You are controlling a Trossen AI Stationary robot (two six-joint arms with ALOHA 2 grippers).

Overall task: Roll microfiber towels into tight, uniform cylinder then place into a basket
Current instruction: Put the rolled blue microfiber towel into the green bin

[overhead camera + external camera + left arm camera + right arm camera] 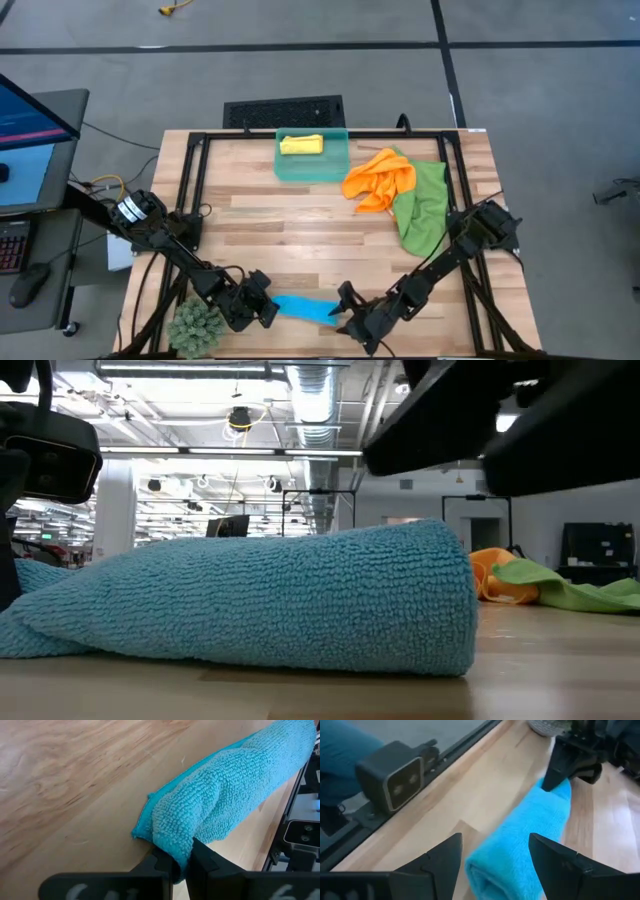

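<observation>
Two grippers at blue towel [303,307]

Rolled towel [303,307] at table's [300,215] near edge, between both grippers. Basket [312,166] at far edge, one towel [301,145] inside. Two loose towels [405,192] just right of basket.

Blue towel [302,307] — bright turquoise, looped pile; yellow towel [301,145] in a translucent teal basket [338,170]; orange towel [380,180]; green towel [424,208]; table [300,230] was pale striped wood — arms black.
</observation>
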